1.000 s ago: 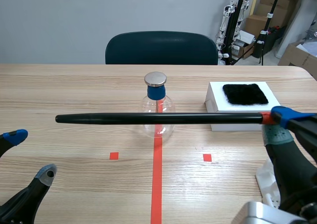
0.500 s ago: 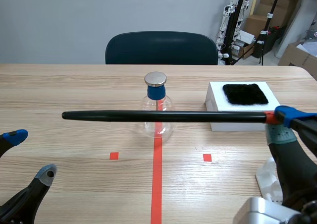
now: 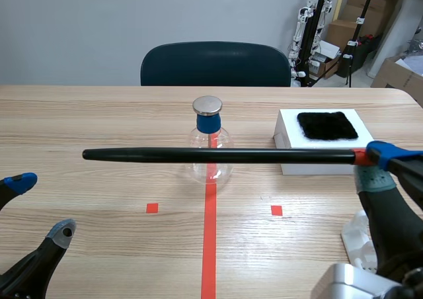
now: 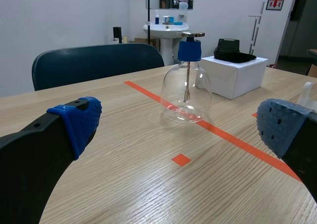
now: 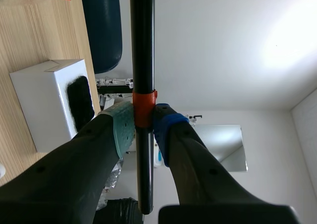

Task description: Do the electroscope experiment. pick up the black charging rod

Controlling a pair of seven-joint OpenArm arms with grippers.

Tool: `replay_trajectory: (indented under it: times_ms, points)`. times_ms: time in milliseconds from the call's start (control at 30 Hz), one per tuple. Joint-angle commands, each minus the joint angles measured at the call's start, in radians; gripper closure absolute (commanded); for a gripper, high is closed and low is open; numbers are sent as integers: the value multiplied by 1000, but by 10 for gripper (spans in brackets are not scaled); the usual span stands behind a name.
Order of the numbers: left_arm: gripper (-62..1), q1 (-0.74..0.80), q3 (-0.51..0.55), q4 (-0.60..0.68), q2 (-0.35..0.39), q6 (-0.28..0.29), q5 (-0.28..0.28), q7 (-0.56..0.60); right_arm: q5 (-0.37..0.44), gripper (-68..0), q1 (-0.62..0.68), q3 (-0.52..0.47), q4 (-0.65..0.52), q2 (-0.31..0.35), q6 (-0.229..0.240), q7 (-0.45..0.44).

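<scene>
The right gripper (image 3: pixel 377 167) is clamped on the rod (image 3: pixel 218 155), its two pads pressing from either side on an orange band (image 5: pixel 144 108) near the rod's thick end. A short black stub of rod runs on behind the grip. The rod is off the table (image 3: pixel 99 120) and lies level. It reaches from the right arm toward the robot's left and, in the scene view, crosses in front of the flask (image 3: pixel 211 150). Its thin tip ends in the air well apart from the left gripper (image 3: pixel 41 206).

The left gripper sits low at the table's near edge with its fingers spread wide and nothing between them. In its own view the flask stands ahead of it on the tape line.

The only writing is a small red and white sign (image 4: pixel 275 1) on the far wall in the left wrist view, and it is too small to read. I can see no label on the box (image 3: pixel 317 155) or the flask.

The flask is clear glass with a blue stopper and a flat metal disc (image 3: pixel 207 104) on top. A white box stands to its right with a black fuzzy cloth (image 3: pixel 326 125) lying on it. A white piece (image 3: pixel 357 241) sits on the table beside the right arm.

The table is pale wood grain, marked with an orange-red line and two small squares. Behind it are a dark chair (image 3: pixel 215 64) and a plain grey wall (image 3: pixel 79 28), with cardboard boxes (image 3: pixel 350 22) and black stands in the far right corner. The left wrist view also shows a white sink (image 4: pixel 170 29).
</scene>
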State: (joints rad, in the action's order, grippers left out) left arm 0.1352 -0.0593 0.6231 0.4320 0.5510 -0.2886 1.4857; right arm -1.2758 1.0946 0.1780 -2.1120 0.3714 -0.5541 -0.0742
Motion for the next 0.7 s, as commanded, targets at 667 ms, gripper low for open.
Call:
replay_trajectory:
  times_ms: [667]
  points:
    - [-623,-5,3,11,1,-2,7,14,12,-25,-8,-9,-6,0,-29,-38]
